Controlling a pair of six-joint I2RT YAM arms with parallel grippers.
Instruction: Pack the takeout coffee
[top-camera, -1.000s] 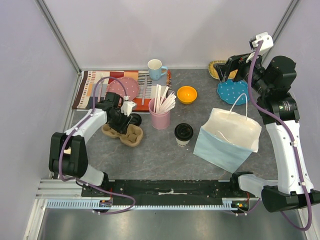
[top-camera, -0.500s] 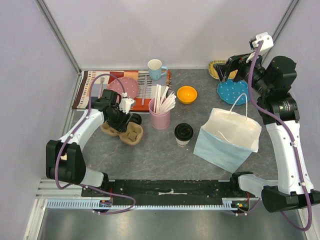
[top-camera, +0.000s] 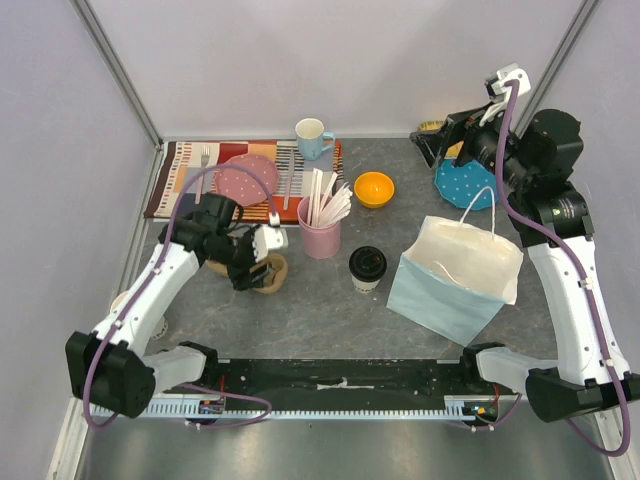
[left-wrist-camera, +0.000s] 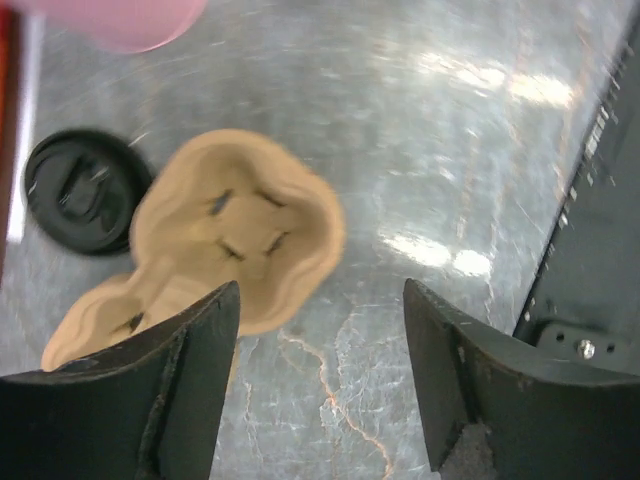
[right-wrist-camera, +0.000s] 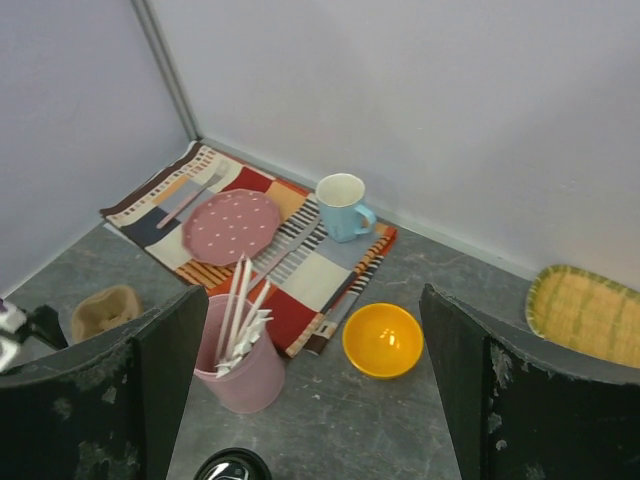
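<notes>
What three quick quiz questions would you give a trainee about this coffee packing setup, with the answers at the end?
1. True or false: the takeout coffee already sits inside the blue paper bag.
2. The cardboard cup carrier lies: A) just below the left gripper; B) inside the bag; C) on a plate.
3. What does the right gripper hold?
Key: 1 false, it stands on the table beside the bag. 2 A. 3 nothing; its jaws are open and empty.
</notes>
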